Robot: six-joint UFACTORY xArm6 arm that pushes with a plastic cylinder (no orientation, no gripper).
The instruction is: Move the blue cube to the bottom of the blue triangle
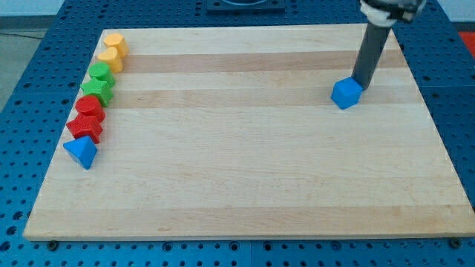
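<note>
The blue cube [346, 93] lies on the wooden board [245, 163] at the view's upper right. My tip [362, 85] stands right behind it, on its upper-right side, and seems to touch it. The blue triangle [81, 152] lies far off at the view's left edge of the board, at the lower end of a column of blocks.
Above the blue triangle, along the board's left edge, run two red blocks [87, 116], two green blocks [100, 81] and two yellow blocks [113, 50]. The board lies on a blue perforated table [22, 111].
</note>
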